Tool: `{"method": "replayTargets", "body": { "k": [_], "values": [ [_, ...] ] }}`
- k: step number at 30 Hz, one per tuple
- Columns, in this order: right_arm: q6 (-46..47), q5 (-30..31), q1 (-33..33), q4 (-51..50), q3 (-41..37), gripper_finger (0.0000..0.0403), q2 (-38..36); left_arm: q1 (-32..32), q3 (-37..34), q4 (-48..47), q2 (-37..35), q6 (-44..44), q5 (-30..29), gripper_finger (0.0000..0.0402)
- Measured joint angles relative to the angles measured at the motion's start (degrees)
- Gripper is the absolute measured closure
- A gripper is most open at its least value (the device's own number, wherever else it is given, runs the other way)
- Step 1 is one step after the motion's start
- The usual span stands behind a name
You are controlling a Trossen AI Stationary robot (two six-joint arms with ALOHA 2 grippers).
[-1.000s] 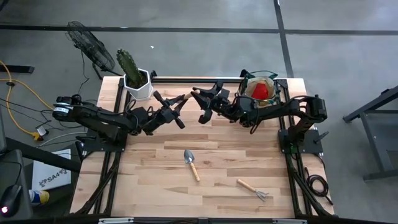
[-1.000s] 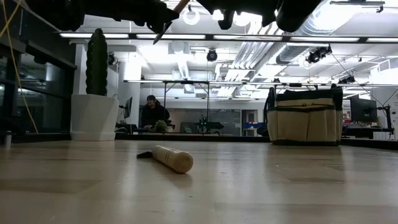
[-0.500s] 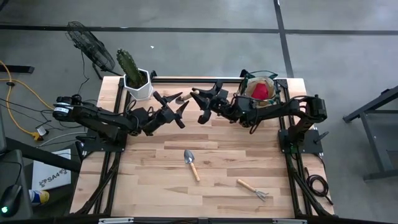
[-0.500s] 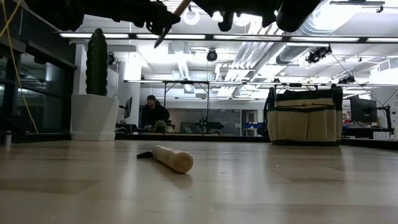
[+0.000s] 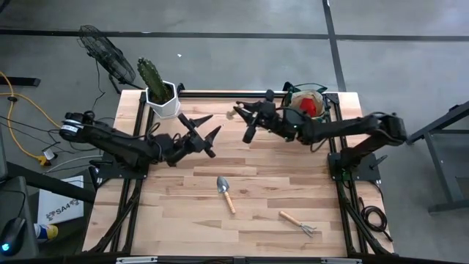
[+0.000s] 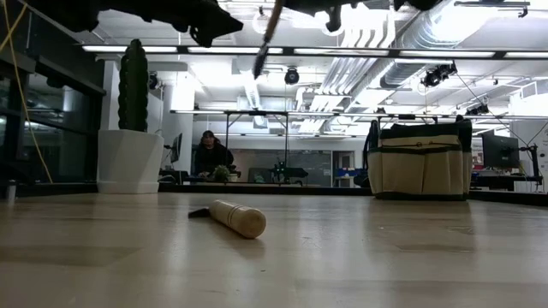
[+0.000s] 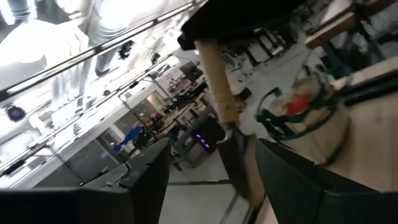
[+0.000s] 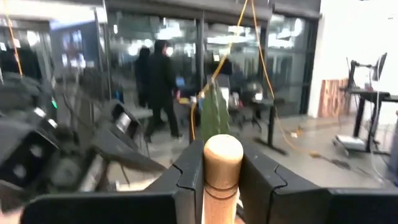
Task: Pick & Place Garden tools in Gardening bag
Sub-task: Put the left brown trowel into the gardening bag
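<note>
My right gripper [image 5: 248, 121] is shut on a wooden-handled tool [image 7: 216, 74] high above the table's far middle. The tool's dark metal end [image 6: 259, 62] points down. My left gripper [image 5: 211, 125] stands open just left of it, touching nothing; its fingers [image 7: 149, 180] frame the tool from a short way off. The gardening bag [image 5: 306, 103], tan with green trim, stands on the table at the far right with a red piece [image 5: 308, 107] inside. A trowel [image 5: 226, 193] and a rake [image 5: 299, 222] lie flat on the near part of the table. My right gripper pinches the tool's wooden handle [image 8: 222, 163] between its two fingers, close to the handle's rounded free end, which sticks out past the fingers. The tool hangs below the gripper, steeply tilted with its metal end down, lifted well clear of the table.
A cactus in a white hexagonal pot [image 5: 163, 100] stands at the far left corner. The trowel's handle [image 6: 238, 217] lies in the middle of the low view. A person [image 6: 210, 154] sits in the room beyond the table. Bare wood lies between the arms and the two loose tools.
My left gripper has opened, let go of the tool and barely moved. My right gripper, still shut on the handle, has gone toward the bag. The tool has tipped from a shallow slant to hanging steeply, metal end down.
</note>
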Motion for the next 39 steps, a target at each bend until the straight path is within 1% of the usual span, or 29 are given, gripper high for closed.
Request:
{"method": "replayTargets", "body": {
  "k": [3,5,8,12,16,19,22,28,32,39],
  "values": [
    [-0.04,1.47,0.0,-9.33,0.0,0.0345,-4.31,-2.01,0.0,-3.22,-1.53,-0.53,-0.97,0.0173],
    [0.18,2.18,0.0,-16.39,0.0,0.0345,-7.53,-3.01,0.0,-7.0,-3.15,-2.39,-0.96,0.0173],
    [1.41,3.77,0.0,-26.33,0.0,0.0345,-12.18,-3.89,0.0,-15.11,-6.5,-7.83,1.43,0.0172],
    [3.74,4.46,0.07,-38.08,0.0,0.0345,-17.39,-3.75,0.0,-28.64,-11.72,-17.84,9.79,0.0172],
    [5.05,4.22,0.0,-47.57,0.0,0.0345,-21.31,-2.9,0.0,-39.27,-16.1,-24.51,19.14,0.0172],
    [5.59,3.31,0.0,-54.02,0.0,0.0345,-23.3,-2.06,0.07,-44.9,-18.93,-28.75,24.41,0.0172],
    [7.82,2.3,0.0,-58.47,0.0,0.0345,-24.11,-1.73,-0.04,-50.19,-21.29,-31.96,28.33,0.0172],
    [10.98,-1.5,0.0,-64.68,-0.04,0.0345,-23.63,-1.1,-0.02,-56.98,-24.39,-34.51,30.24,0.0172],
    [11.27,-2.1,0.02,-68.48,-0.09,0.0345,-22.13,-1.12,-0.76,-58.59,-26.02,-34.58,31.01,0.0172],
    [12.16,-1.63,0.0,-70.29,-0.11,0.0345,-17.58,-1.12,-5.81,-57.99,-30.83,-36.06,31.04,0.0172]
  ]
}}
